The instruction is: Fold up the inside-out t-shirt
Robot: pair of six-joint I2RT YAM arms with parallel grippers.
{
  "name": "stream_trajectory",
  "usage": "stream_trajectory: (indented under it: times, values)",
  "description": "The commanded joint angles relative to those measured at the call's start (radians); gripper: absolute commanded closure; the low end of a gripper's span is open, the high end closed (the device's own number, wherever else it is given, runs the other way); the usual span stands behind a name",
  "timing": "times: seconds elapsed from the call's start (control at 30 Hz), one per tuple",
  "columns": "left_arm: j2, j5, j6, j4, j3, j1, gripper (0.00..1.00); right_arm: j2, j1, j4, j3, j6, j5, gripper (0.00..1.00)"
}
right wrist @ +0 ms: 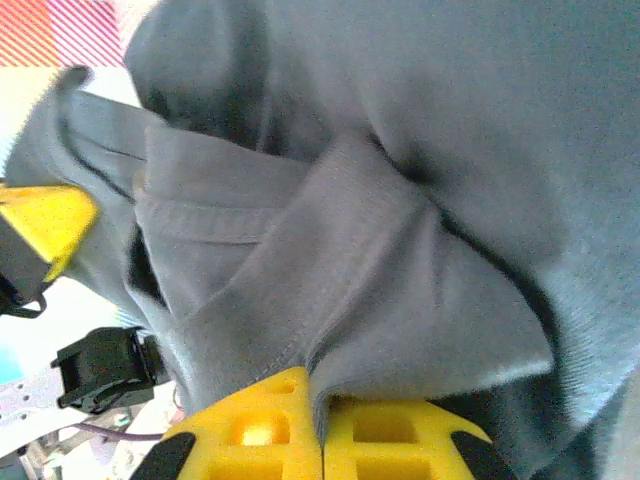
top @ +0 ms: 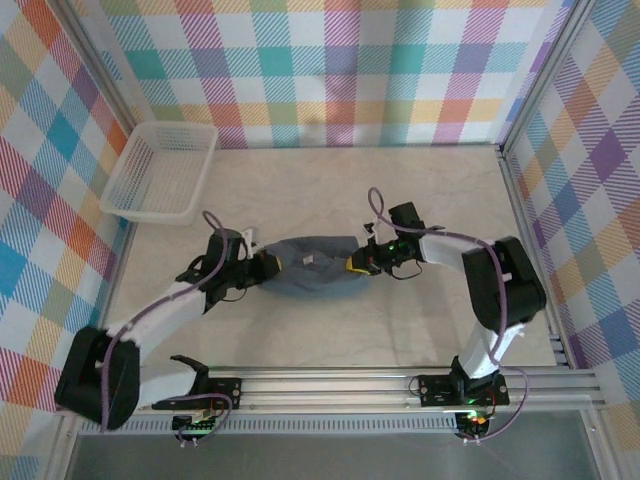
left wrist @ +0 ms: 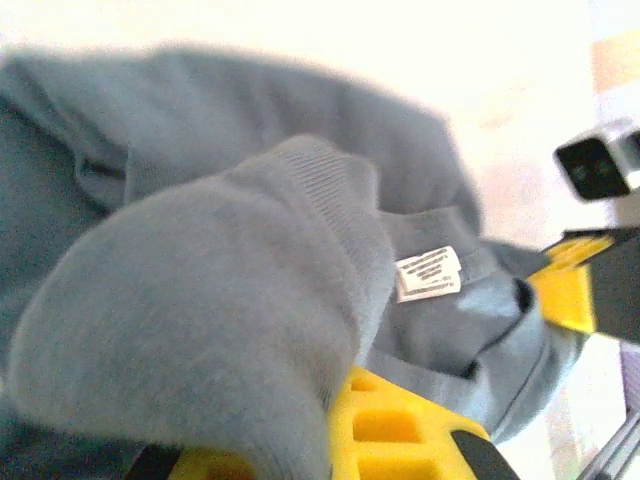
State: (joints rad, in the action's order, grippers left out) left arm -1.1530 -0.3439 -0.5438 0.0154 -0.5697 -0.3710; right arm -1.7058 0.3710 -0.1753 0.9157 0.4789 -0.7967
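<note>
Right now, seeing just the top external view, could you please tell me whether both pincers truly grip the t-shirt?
Observer: The right wrist view shows the right pincer shut on a pinched fold of the t-shirt.
Operator: Thank you; and the left?
Observer: The left wrist view shows cloth bunched over the left pincer, which is shut on it.
Operator: Any sign it is inside out?
Observer: A white label lies exposed beside the ribbed collar.

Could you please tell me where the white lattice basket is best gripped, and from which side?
Take the white basket by its long rim facing the t-shirt, probably coming straight down from above: it sits upright and open-topped, so jaws can straddle that thin wall.
</note>
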Motion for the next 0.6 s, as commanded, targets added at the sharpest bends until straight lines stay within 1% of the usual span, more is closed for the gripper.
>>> stream_trajectory:
  times: [0.0, 0.03, 0.1, 0.17, 0.23, 0.27, 0.3, 0.37, 0.43, 0.5, 0.53, 0.57]
  values:
    - [0.044, 0.095, 0.044, -0.014, 0.002, -0.009, 1.00, 0.098, 0.003, 0.102, 0.010, -0.002, 0.038, 1.00]
    - [0.051, 0.087, 0.063, -0.019, -0.007, -0.009, 1.00, 0.112, 0.003, 0.106, 0.017, -0.005, 0.051, 1.00]
    - [0.074, 0.110, 0.091, -0.038, -0.021, -0.009, 1.00, 0.130, 0.002, 0.101, 0.045, -0.009, 0.076, 1.00]
    - [0.102, 0.195, 0.118, -0.059, -0.020, -0.009, 1.00, 0.137, 0.000, 0.103, 0.077, -0.010, 0.117, 1.00]
    - [0.095, 0.291, 0.138, -0.080, -0.012, -0.008, 1.00, 0.126, 0.000, 0.119, 0.092, -0.004, 0.171, 1.00]
    - [0.070, 0.320, 0.157, -0.092, -0.018, -0.005, 1.00, 0.112, 0.000, 0.128, 0.096, 0.001, 0.205, 1.00]
    - [0.030, 0.326, 0.174, -0.094, -0.033, -0.001, 1.00, 0.095, 0.000, 0.135, 0.099, 0.002, 0.237, 1.00]
    - [-0.082, 0.315, 0.213, -0.057, -0.095, 0.005, 1.00, 0.045, -0.002, 0.156, 0.103, 0.003, 0.307, 1.00]
    - [-0.176, 0.300, 0.215, -0.091, -0.114, 0.007, 1.00, -0.005, -0.003, 0.191, 0.105, 0.006, 0.335, 1.00]
    - [-0.251, 0.304, 0.198, -0.158, -0.108, 0.010, 1.00, -0.065, -0.004, 0.201, 0.126, 0.006, 0.335, 1.00]
    - [-0.289, 0.323, 0.190, -0.169, -0.115, 0.009, 1.00, -0.101, -0.007, 0.209, 0.139, 0.007, 0.313, 0.94]
    - [-0.327, 0.335, 0.186, -0.172, -0.126, 0.011, 0.96, -0.137, -0.008, 0.216, 0.154, 0.010, 0.286, 0.88]
